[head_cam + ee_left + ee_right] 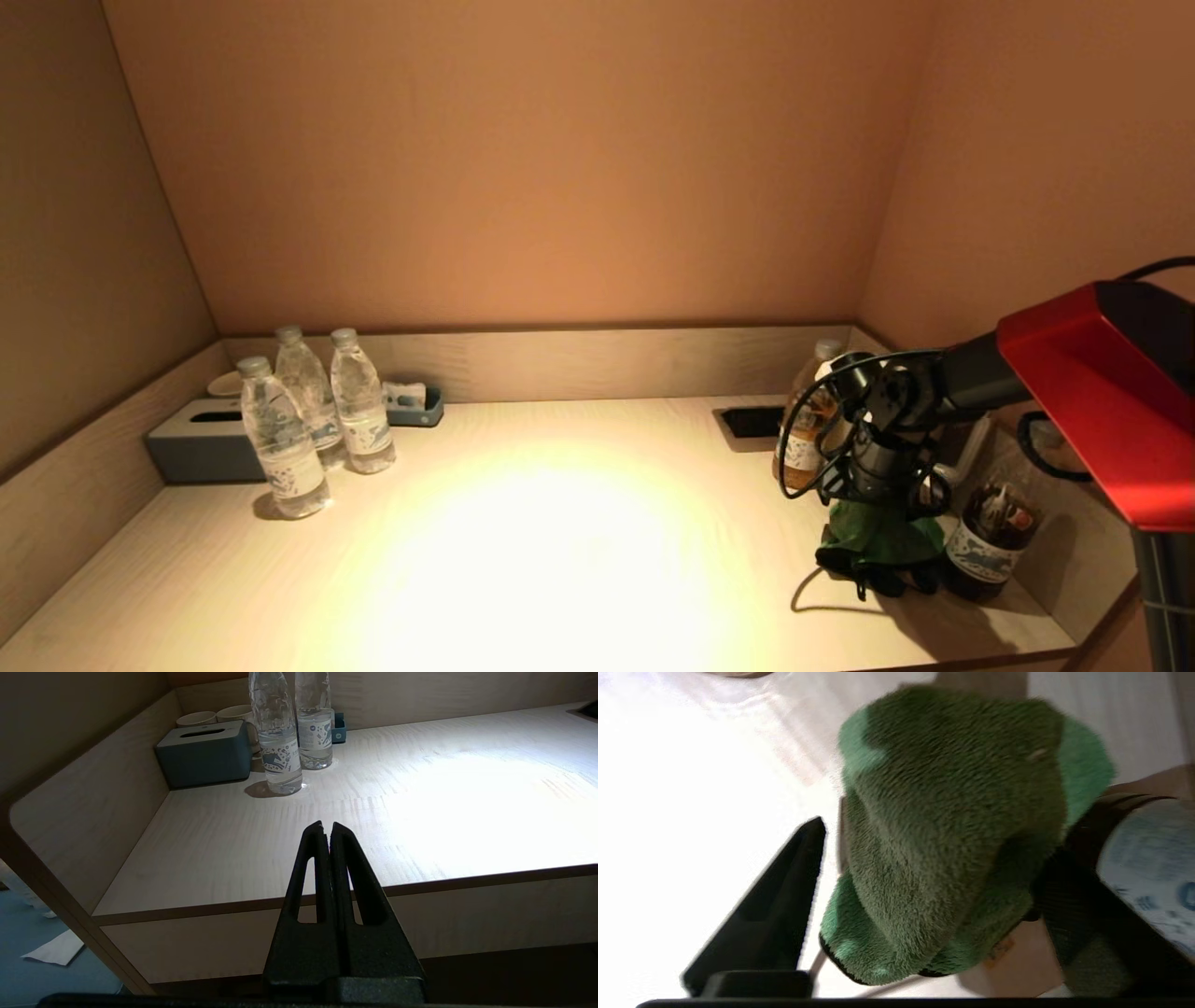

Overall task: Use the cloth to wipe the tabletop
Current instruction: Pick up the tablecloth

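Observation:
The green cloth lies bunched on the tabletop at the right side, beside a dark bottle. My right gripper reaches down onto it from above. In the right wrist view the cloth fills the space between the jaws of the right gripper. One black finger stands apart from the cloth; the other is at its right edge. My left gripper is shut and empty, held off the table's front edge, out of the head view.
Three water bottles, a grey tissue box and a small tray stand at the back left. An amber bottle, a black recess and a kettle stand at the right. Low walls edge the table.

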Available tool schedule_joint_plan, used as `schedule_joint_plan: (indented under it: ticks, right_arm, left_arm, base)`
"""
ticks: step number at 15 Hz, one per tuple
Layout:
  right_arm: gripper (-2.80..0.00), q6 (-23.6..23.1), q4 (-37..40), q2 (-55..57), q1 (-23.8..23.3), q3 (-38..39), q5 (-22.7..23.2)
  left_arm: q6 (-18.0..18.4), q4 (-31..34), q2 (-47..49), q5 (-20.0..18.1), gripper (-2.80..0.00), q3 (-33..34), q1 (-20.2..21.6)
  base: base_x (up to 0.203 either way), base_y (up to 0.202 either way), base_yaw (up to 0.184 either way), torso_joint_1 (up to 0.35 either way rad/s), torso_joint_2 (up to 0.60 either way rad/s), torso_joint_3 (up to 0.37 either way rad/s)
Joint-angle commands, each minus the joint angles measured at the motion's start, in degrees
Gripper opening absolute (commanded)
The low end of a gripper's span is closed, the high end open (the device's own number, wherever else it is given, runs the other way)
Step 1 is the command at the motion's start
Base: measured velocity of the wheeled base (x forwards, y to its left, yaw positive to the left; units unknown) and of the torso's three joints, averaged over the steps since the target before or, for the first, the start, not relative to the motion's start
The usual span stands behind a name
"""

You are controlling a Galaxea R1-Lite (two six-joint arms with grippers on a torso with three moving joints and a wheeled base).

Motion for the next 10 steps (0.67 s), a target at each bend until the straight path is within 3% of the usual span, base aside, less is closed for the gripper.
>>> schedule_joint_plan:
  ticks: [1, 10]
  right_arm:
    - [-2.8, 0.11, 0.06, 0.79, 0.01, 0.02, 2.4]
    - [-2.8, 0.48, -0.21, -0.66, 0.12, 0.97, 3.48]
  left_arm:
    - [-0.06, 0.0, 0.04, -0.01, -2.8, -0.06, 0.04]
    - [0.03, 0.0, 0.04, -0.01, -2.8, -0.06, 0.04]
  base:
    - [0.0, 0.0, 0.0, 0.0, 0.0, 0.0]
    - [0.0, 0.0, 0.0, 0.0, 0.0, 0.0]
